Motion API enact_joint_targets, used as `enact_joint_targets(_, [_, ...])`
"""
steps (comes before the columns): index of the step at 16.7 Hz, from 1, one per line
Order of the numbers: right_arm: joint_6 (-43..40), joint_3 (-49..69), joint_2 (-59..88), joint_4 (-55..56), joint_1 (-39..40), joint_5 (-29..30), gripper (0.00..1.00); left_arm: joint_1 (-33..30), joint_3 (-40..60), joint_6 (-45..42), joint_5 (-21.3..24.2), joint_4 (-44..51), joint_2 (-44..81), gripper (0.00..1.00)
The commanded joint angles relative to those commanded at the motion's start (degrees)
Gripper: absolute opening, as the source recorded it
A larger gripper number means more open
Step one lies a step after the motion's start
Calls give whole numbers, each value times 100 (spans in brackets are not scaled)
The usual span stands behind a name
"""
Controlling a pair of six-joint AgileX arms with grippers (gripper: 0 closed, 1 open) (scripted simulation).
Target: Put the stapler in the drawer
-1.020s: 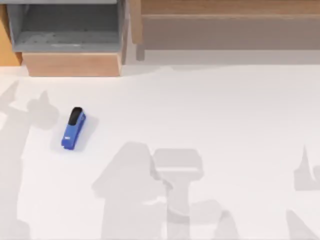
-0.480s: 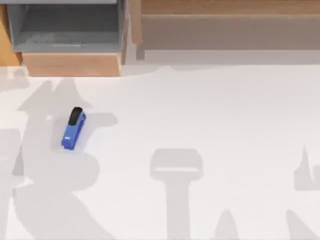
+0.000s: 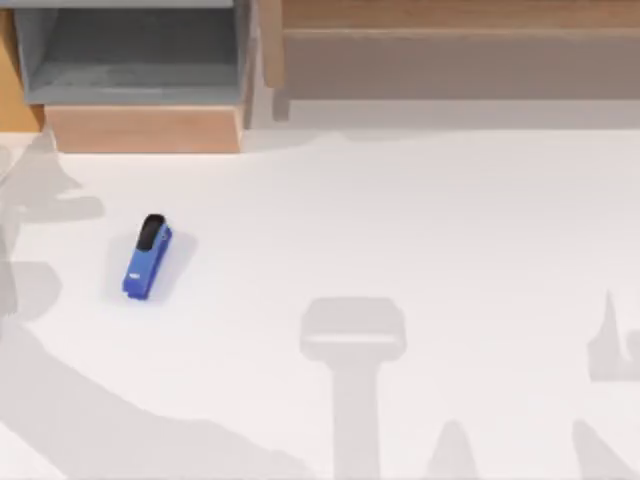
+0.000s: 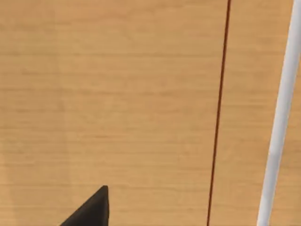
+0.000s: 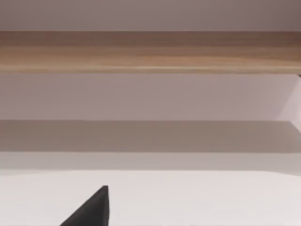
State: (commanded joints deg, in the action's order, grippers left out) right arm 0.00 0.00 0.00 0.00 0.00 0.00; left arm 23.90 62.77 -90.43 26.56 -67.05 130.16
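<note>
One dark tip of the left arm's fingers point(image 4: 91, 212) faces a light-wood panel point(image 4: 117, 94); whether they are open or closed I cannot tell. The same goes for the right arm's fingers point(image 5: 91, 212), over the white surface point(image 3: 420, 230). The blue stapler point(image 3: 147, 258) lies on that surface at the left, apart from the open drawer point(image 3: 140, 128).

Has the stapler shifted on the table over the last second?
No. In the top view the stapler lies at the same spot and angle below the drawer front panel as before; only the shadows around it have changed.
</note>
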Motion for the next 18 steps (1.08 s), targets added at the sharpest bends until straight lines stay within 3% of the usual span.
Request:
enact_joint_targets(17, [0, 0, 0, 0, 0, 0, 100, -135, 681, -31, -133, 319, 359, 100])
enact_joint_targets(18, [0, 0, 0, 0, 0, 0, 100, -135, 681, -31, -133, 319, 359, 92])
